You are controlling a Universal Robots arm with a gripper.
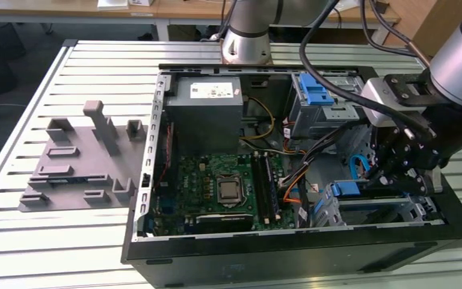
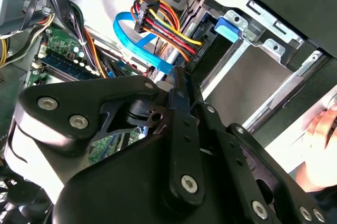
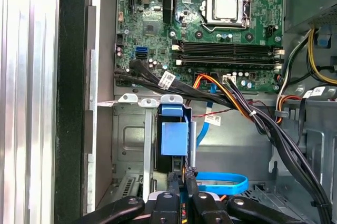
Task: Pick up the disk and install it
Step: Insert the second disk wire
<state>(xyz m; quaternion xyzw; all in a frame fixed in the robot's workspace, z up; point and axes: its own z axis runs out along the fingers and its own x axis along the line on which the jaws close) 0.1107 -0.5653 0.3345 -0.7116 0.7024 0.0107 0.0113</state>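
Note:
The disk sits edge-on in the metal drive cage at the case's lower corner, its blue carrier frame facing up. In the exterior view the disk lies in the cage at the exterior view's right, under my arm. My gripper hangs just over the disk's cable end, fingers drawn close together with only a thin gap. In the second wrist view the gripper points at the disk, next to a black connector with red, yellow and black wires. I cannot tell whether the fingertips touch the disk.
The open computer case holds a green motherboard, a power supply and an upper bay with a blue latch. Cable bundles and a blue data cable run beside the cage. A grey holder plate lies outside. A hand shows beyond the case.

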